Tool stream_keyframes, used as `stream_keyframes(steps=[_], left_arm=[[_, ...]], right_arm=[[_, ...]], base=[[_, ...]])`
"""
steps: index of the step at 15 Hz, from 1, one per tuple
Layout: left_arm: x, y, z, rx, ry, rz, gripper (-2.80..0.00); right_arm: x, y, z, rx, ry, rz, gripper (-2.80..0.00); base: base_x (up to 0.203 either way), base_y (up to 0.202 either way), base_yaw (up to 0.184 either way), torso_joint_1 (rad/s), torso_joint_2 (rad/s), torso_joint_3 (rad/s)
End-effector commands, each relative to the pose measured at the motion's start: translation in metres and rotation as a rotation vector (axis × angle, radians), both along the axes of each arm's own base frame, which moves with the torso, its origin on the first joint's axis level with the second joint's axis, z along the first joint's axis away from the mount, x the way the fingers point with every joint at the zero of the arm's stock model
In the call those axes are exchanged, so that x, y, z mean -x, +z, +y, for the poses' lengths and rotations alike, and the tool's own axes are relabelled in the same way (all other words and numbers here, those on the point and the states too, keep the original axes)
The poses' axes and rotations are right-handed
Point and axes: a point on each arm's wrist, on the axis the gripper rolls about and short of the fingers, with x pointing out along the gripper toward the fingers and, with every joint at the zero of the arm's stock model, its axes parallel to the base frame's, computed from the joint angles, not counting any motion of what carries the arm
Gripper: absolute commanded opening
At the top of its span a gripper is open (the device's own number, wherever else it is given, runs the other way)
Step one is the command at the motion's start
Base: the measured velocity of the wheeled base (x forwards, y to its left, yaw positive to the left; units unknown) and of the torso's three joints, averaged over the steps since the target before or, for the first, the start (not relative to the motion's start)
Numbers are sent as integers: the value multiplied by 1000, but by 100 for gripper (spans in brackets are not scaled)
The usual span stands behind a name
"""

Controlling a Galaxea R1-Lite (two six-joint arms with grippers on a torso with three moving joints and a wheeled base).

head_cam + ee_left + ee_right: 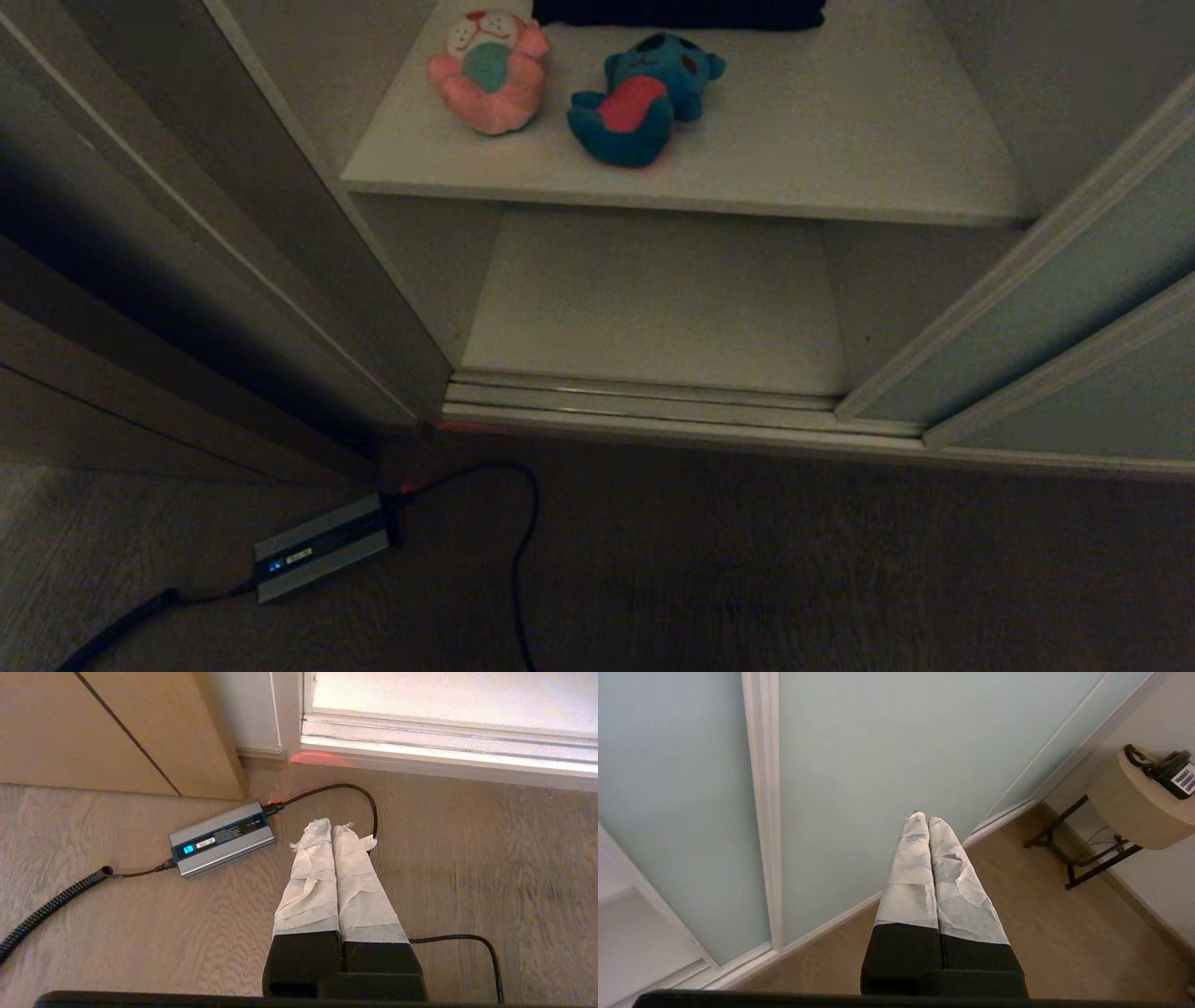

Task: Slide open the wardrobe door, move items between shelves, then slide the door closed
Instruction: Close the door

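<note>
Two tools: both were seen only in their own wrist views, neither in the head view.
Left tool (331, 825): its tape-wrapped fingers (310, 877) were pressed together, nothing was held between them, and it was hung above the wood floor (490, 858), touching nothing.
Right tool (923, 817): its taped fingers (962, 891) were likewise closed tight and empty; it was pointed at the sliding wardrobe door (887, 742), and contact with the panel could not be judged.
Sliding wardrobe door: the pale grey-green panel was seen slid to the right side of the wardrobe (1055, 308), so the opening was left uncovered.
Pink plush toy (490, 70): it was laid on the upper shelf (794, 159), toward its left.
Teal plush toy (644, 98): it was laid just beside the pink one, to its right, on the same shelf.
Lower shelf (653, 299): its bare board was seen below, behind the floor track (644, 397).
Dark folded cloth (677, 13): it was placed at the back of the upper shelf.
Charger box (222, 839): it was laid on the floor near the left tool, with a black cable (359, 794) run from it.
Round side table (1134, 802): it was stood to the right of the door.
</note>
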Motion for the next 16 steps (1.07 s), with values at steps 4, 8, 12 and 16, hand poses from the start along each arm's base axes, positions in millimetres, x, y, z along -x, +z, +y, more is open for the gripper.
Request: stream_keyframes(steps=[4,8,12,16], left_arm=[[0,0,0,0,0,2,-280],[0,0,0,0,2,2,-280],[0,0,0,0,0,2,-280],[0,0,0,0,0,2,-280]], right_arm=[[-20,8,22,84,-42,23,-280],[-49,11,36,166,-157,99,-280],[-65,12,37,224,-228,160,-280],[-74,12,28,243,-291,220,-280]], base=[[0,0,0,0,0,0],[0,0,0,0,0,0],[0,0,0,0,0,0],[0,0,0,0,0,0]])
